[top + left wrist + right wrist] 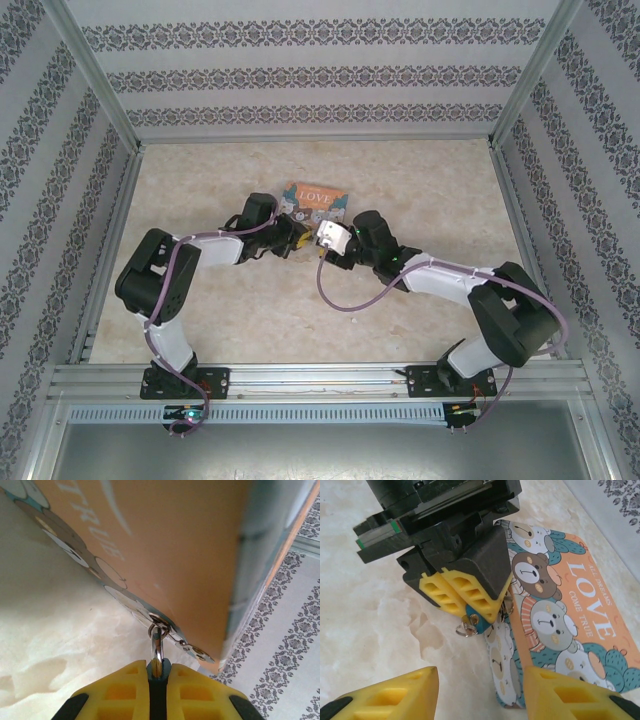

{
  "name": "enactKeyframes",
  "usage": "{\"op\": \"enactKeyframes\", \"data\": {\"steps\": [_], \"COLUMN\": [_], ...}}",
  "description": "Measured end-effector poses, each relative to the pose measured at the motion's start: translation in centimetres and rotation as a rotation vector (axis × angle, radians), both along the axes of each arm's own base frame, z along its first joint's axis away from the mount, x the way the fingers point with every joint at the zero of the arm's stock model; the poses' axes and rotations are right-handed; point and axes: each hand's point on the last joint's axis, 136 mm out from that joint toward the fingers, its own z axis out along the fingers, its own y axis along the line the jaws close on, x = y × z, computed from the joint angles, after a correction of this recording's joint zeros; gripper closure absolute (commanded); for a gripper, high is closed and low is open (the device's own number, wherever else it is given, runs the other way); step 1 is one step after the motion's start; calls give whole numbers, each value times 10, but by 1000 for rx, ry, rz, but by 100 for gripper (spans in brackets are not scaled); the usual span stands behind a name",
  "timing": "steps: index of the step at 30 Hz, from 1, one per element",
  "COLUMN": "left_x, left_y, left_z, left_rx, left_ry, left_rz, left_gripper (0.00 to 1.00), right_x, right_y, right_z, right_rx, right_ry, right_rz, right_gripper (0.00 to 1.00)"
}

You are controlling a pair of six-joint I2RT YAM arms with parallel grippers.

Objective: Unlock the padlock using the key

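Left tool [158, 680] clamped on padlock [472, 619], right tool [479, 689] apart, facing it head-on, near

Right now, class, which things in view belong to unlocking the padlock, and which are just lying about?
Belong: padlock, pinched in the shut left end effector; open right end effector; small metal ring at the padlock, possibly the key's.
Just there: LOVE tin, though the shackle hooks its clasp; marbled table.

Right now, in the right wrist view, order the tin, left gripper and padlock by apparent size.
1. The tin and the left gripper: too alike to rank; the gripper seems nearer.
2. The padlock, smallest, partly hidden.
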Motion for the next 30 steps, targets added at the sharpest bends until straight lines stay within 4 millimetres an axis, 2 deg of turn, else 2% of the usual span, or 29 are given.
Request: {"op": "enactKeyframes", "data": {"steps": [8,16,22,30], "left_x": [-4,-7,-7,-8], "left_y": [4,0,0,0], "left_z": [7,7,7,6], "left_rx": [8,-6,-11,-13], "left_ry": [44,67,76,82], "left_rz": [28,39,47,50], "left_gripper": [100,100,100,100], "right_x": [1,-5,-2,3], "right_y": [19,28,25,22], "right_z": [-8,-21,-30,-29], "right_rx": [-91,-152,-186,-207], "right_ry": [-37,-46,-50,-72], "right_rz": [83,118,107,90], "right_gripper": [55,59,63,71]}}
